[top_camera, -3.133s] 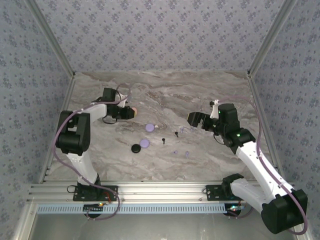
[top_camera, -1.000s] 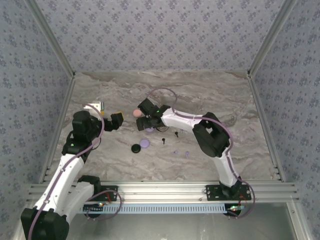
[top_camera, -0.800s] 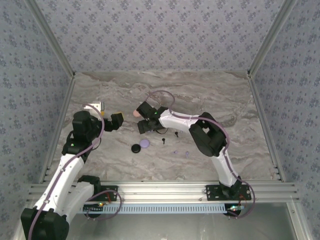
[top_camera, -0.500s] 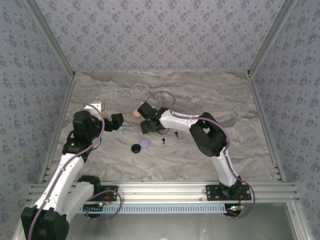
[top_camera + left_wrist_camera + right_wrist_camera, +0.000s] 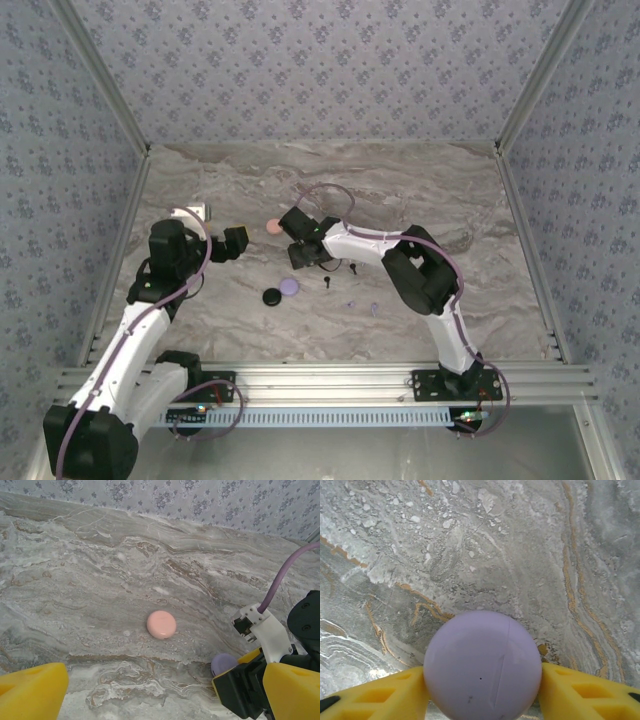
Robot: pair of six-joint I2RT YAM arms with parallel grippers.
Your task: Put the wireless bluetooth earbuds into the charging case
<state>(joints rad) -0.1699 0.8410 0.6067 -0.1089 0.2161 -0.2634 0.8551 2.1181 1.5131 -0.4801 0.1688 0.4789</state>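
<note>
Right gripper (image 5: 482,692) pinches the lavender charging case (image 5: 482,655) between its yellow fingers (image 5: 375,695); black earbuds (image 5: 327,281) lie just beside it, nearer the bases. Left gripper (image 5: 160,695) spread wide, pink disc (image 5: 161,624) ahead

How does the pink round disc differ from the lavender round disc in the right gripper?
Colour: the pink round disc is salmon-pink, the lavender round disc pale purple. State: the pink disc lies free on the marble table; the lavender one is clamped by the right gripper. Both are smooth, round.
</note>
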